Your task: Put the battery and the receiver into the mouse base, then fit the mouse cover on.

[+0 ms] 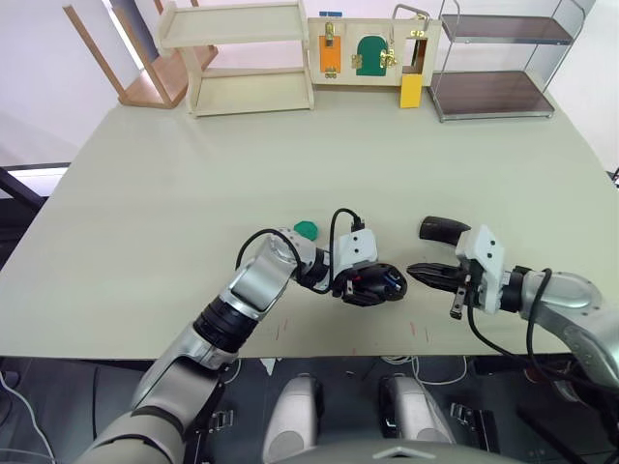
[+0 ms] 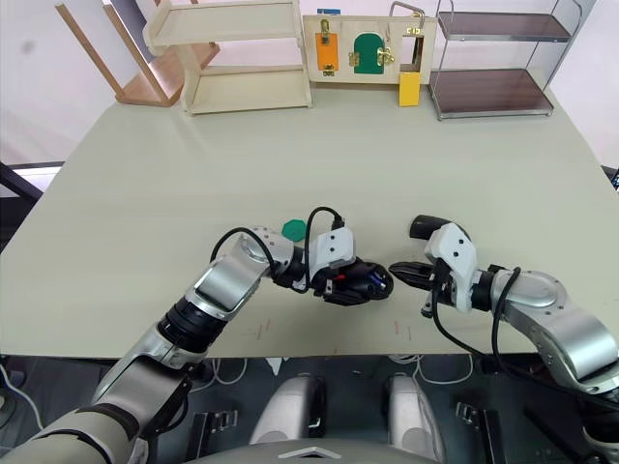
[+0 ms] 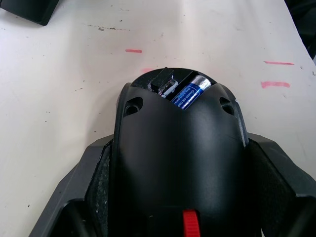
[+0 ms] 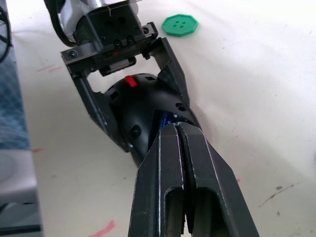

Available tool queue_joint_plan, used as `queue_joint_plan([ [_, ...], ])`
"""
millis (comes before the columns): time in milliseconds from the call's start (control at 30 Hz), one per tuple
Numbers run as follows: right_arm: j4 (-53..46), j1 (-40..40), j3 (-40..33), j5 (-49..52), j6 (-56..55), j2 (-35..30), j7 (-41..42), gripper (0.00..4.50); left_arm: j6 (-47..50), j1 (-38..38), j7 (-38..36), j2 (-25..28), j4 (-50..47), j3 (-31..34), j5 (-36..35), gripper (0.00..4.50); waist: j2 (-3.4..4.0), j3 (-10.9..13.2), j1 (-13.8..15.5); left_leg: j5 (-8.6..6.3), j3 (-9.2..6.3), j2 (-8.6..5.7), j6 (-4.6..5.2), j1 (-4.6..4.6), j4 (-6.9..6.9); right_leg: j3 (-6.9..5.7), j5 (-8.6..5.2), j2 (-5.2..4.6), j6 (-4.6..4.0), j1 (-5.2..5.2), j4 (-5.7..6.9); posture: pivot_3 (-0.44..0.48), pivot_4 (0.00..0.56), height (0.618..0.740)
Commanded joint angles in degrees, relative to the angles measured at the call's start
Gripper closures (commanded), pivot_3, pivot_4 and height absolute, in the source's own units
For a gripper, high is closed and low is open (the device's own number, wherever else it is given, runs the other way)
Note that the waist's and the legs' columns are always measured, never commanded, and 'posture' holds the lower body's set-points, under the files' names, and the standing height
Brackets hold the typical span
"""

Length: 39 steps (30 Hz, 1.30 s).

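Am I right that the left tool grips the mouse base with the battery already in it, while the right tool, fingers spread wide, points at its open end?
Not quite. The left tool does grip the mouse base, and the battery lies in it, but the right tool has its fingers pressed together, not spread. The right wrist view shows this.

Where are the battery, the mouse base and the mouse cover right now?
battery (image 3: 190,93), left wrist view, on its blue label.
mouse base (image 3: 180,148), left wrist view, on its black upper shell.
mouse cover (image 1: 440,229), left eye view, on its glossy curved top.
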Motion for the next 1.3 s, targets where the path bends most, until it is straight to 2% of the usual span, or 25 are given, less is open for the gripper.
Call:
queue_joint_plan([
  [33,1.7,-0.2,1.2,-3.3,-4.1,2.5,0.4,4.45,1.1,1.7,-0.9,0.8,0.4,-2.5,-0.1,1.49,0.0,0.0,0.0,0.0,0.0,0.0,0.0,0.0,0.0,0.0,0.0,0.0,0.0,0.0,0.01,0.0,0.15,0.74],
  [433,5.1,0.2,2.0,-7.7,-8.0,8.6,1.1,4.45,1.0,1.8,-1.2,1.3,0.2,-3.0,-0.3,1.49,0.0,0.0,0.0,0.0,0.01,0.0,0.0,0.03,0.01,0.02,0.01,0.02,-0.02,0.0,0.09,0.0,0.15,0.74],
  [967,8.3,0.6,3.0,-10.9,-9.4,10.2,3.0,4.45,1.5,2.1,-0.5,1.3,-0.1,-2.9,-0.8,1.49,0.01,0.0,0.0,0.0,0.02,0.0,0.0,0.04,0.03,0.03,0.01,0.02,-0.02,0.0,0.14,0.0,0.15,0.74],
  [1300,13.1,2.0,6.6,-15.2,-8.6,9.9,3.6,4.45,2.1,2.2,-0.3,1.6,-0.6,-2.7,-0.9,1.49,0.0,-0.5,-0.1,0.0,0.04,0.0,-0.01,0.14,0.05,0.07,0.01,0.04,-0.03,0.02,0.26,0.0,0.15,0.74],
])
